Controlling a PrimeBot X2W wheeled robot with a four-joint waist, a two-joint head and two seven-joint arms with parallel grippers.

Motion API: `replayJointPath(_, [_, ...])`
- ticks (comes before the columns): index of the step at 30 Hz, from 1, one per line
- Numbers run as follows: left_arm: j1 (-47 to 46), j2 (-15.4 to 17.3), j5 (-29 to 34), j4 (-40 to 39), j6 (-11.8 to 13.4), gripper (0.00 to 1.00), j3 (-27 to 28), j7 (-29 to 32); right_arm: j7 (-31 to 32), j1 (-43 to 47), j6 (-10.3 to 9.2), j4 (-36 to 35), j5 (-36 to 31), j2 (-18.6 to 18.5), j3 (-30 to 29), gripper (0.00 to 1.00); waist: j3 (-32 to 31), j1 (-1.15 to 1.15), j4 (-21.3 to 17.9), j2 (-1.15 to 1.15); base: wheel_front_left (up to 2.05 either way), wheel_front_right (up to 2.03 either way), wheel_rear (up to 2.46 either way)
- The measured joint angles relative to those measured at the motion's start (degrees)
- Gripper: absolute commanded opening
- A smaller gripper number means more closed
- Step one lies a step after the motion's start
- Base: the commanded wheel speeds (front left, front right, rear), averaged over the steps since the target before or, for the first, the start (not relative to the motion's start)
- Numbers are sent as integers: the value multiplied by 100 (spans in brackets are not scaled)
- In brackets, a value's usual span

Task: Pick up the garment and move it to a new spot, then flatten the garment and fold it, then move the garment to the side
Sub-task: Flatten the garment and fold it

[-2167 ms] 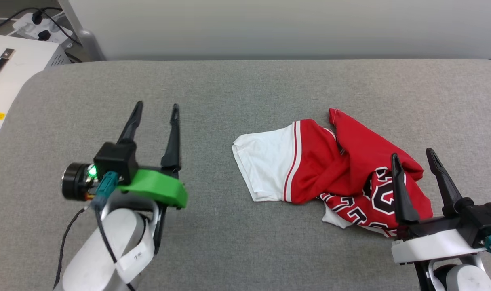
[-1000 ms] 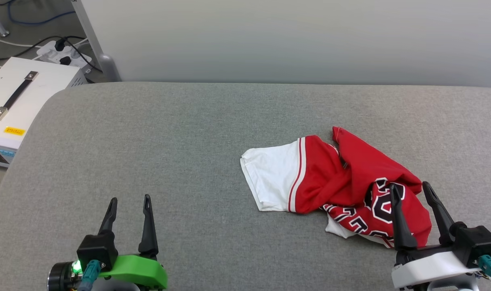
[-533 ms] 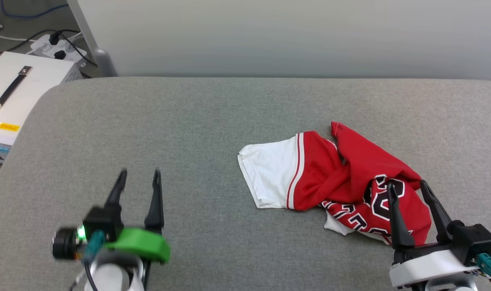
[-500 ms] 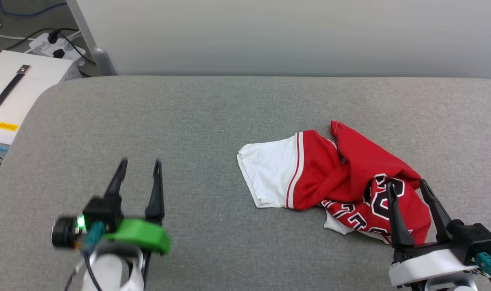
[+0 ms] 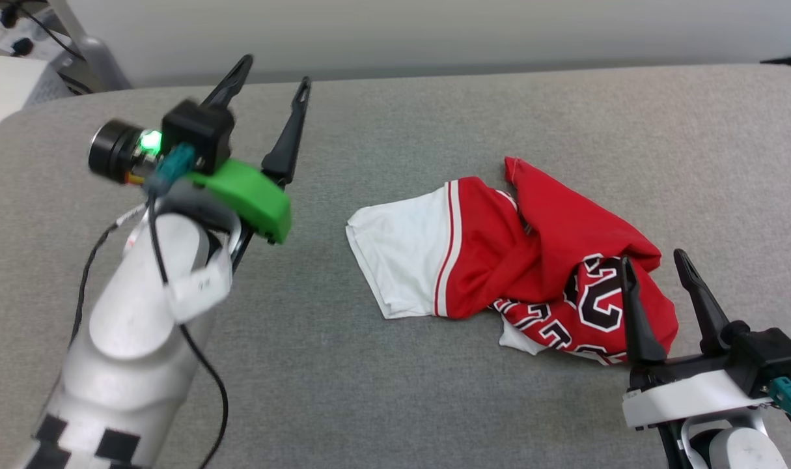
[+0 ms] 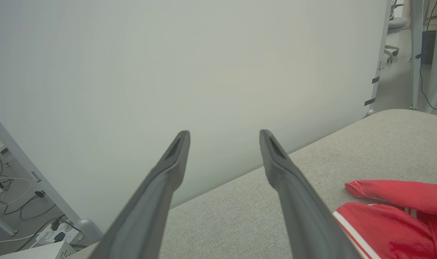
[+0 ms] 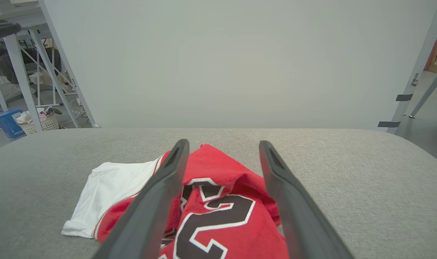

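Currently: grey fabric-topped desk [image 5: 395,391] spans the head view, with a pale panel [image 5: 434,26] standing behind its far edge. Left forearm [image 5: 141,312], white with a black cable along it, reaches up the desk's left side.

Garment [image 5: 538,247] lies crumpled on the desk's right half, well apart from the left arm. Its white sleeve [image 5: 402,254] with striped trim is spread flat toward the left and the red body is bunched to the right. The black white-outlined print [image 5: 594,303] faces up at the near right.

Left gripper [image 5: 275,70] is near the desk's far left edge, jaws wide, nothing between them. In the left wrist view its fingers point at the panel, red cloth at lower right.

Right gripper [image 5: 652,257] is at the near right, jaws wide and empty, fingertips over the garment's near-right edge. Contact with the cloth can't be told. In the right wrist view the print lies between its fingers.

Green mount [image 5: 249,195] sits behind the left gripper, with a small green light [image 5: 150,140] lit beside it.
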Motion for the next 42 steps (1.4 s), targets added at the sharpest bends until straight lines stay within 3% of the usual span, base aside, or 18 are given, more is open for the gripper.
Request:
replayJointPath(9, [-1511, 671, -1818, 658, -1, 100, -2005, 2697, 0, -234, 0, -16, 56, 0, 29, 100, 409, 0, -315, 0, 0, 0, 0])
replayJointPath(16, [-2085, 854, -3067, 797, -1, 100, -3215, 4188, 0, -392, 0, -30, 132, 0, 87, 100, 684, 0, -493, 0, 0, 0, 0])
replayJointPath(20, [-2216, 934, -3389, 1024, -1, 100, -3816, 4620, -1, -494, 0, -30, 170, 0, 146, 100, 835, 0, -596, 0, 0, 0, 0])
replayJointPath(29, [-2409, 980, -3492, 1593, -7, 100, -4845, 4609, -1, -649, 0, -38, 290, 1, 187, 100, 1186, 0, -821, 0, 0, 0, 0])
replayJointPath(33, [-2510, 1029, -3563, 1616, -29, 100, -5023, 4642, -1, -654, 0, -37, 296, -1, 157, 100, 1277, 0, -909, 0, 0, 0, 0])
replayJointPath(34, [-2524, 1043, -3598, 1607, -29, 75, -5038, 4642, -1, -654, 0, -37, 297, -1, 141, 100, 1292, 0, -918, 0, 0, 0, 0])
replayJointPath(35, [-2535, 1055, -3622, 1599, -30, 34, -5049, 4622, -1, -654, 0, -36, 298, -1, 132, 100, 1296, 0, -918, 0, 0, 0, 0])
replayJointPath(36, [-2540, 1060, -3645, 1592, -31, 0, -5069, 4554, -1, -654, 0, -35, 297, -1, 122, 100, 1295, 0, -910, 0, 0, 0, 0])
replayJointPath(42, [-2534, 1094, -3594, 1381, -24, 0, -5265, 3745, -1, -653, 0, -26, 286, 0, 77, 100, 1174, 0, -786, 0, 0, 0, 0])
